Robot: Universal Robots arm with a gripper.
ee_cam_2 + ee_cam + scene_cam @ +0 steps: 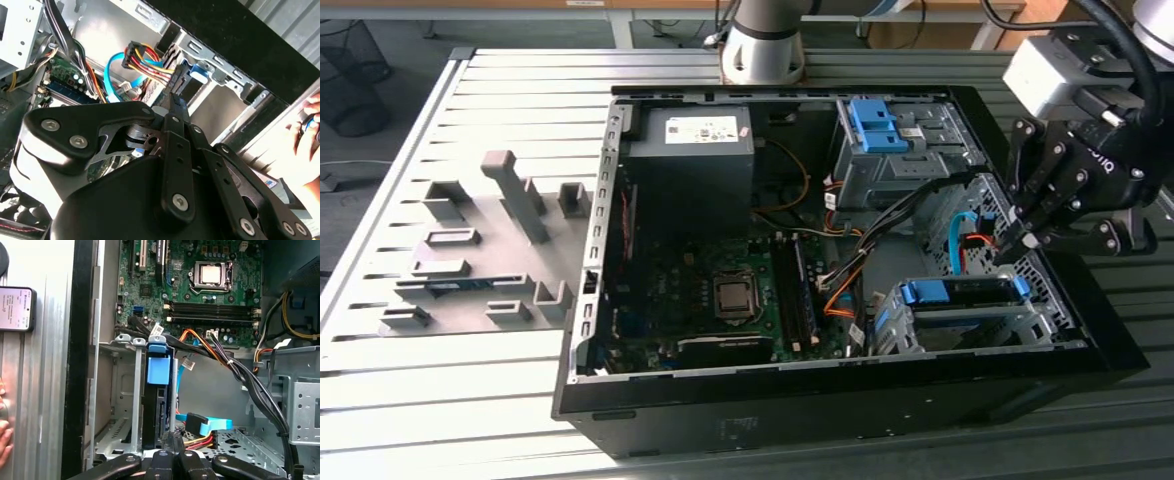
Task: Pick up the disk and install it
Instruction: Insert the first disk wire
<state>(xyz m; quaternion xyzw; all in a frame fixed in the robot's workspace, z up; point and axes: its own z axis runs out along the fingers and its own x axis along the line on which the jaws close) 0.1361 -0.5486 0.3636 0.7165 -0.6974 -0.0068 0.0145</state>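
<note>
Slatted table (480,330): disk (963,291) stands edgewise in cage (974,325); end effector (1023,240) fingers pressed together, empty.

I saw a black gripper (1031,240), the disk's (961,292) blue rail, a green motherboard (200,295) and orange-yellow cables (145,62).

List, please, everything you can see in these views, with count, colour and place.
table: one, grey slatted metal, under everything
computer case: one, black, open, on the table
power supply box: one, dark grey with a white sticker, inside the case
motherboard: one, green, on the case floor
bare bracket: one, blue, in the drive cage nearest the arm's base
disk: one, blue-railed, in the other drive cage
fixture tray: one, grey, at the exterior view's left of the case
person's hand: one, beside the case
gripper: one, black, shut, over the disk's cage
</note>
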